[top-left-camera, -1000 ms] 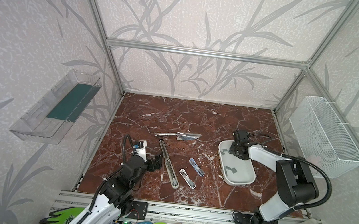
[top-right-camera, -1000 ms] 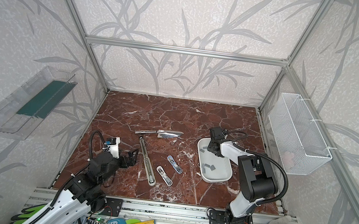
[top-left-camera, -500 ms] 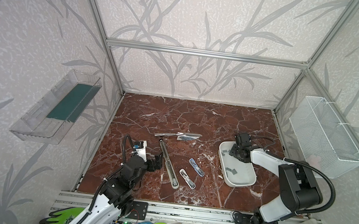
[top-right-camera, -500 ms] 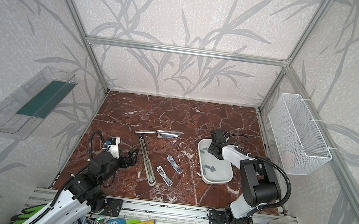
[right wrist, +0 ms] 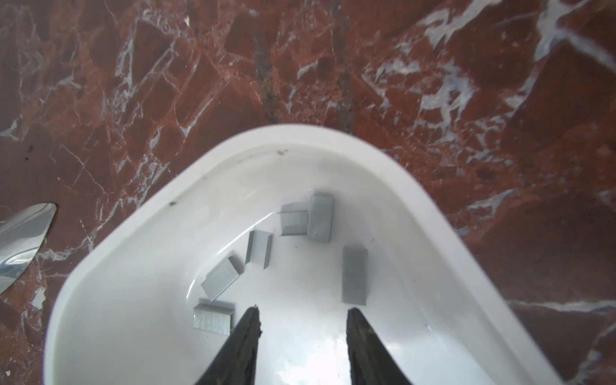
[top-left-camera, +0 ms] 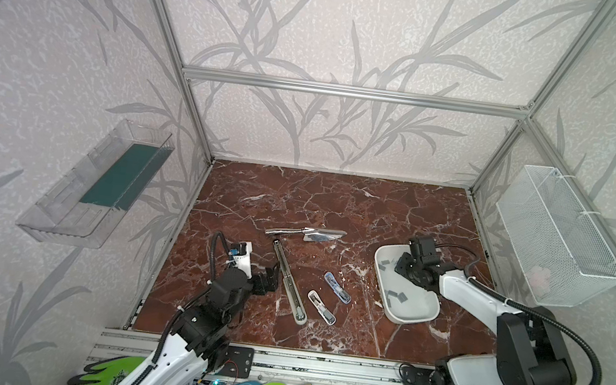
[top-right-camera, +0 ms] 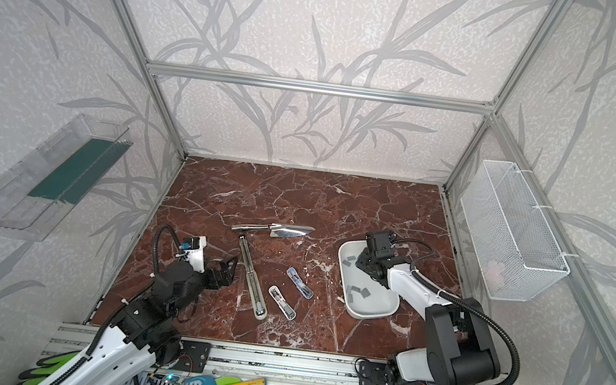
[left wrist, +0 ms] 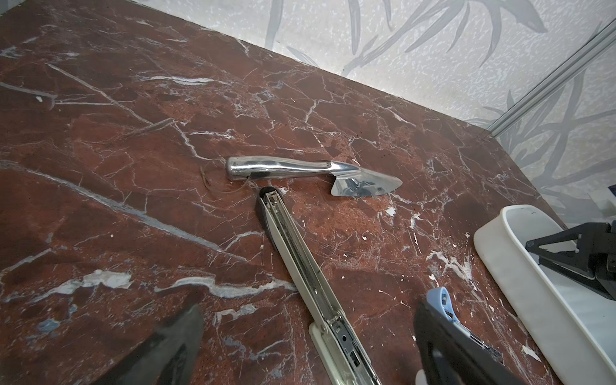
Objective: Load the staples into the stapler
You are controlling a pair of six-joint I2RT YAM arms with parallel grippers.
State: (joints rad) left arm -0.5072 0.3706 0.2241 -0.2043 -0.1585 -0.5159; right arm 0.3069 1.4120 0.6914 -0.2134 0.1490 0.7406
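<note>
The right gripper (right wrist: 301, 313) has shifted slightly toward the front and right over the white oval dish (right wrist: 133, 213), empty jaws narrowing over flat grey staple strips (right wrist: 320, 221) inside, so a pick looks near; the left gripper (left wrist: 306, 310) gapes idle.

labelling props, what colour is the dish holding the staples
The dish is white; right wrist view.

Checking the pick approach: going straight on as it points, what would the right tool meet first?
Likely the bare floor of the white tray, in the gap between the staples; the open right tool holds nothing. Depth is unclear.
</note>
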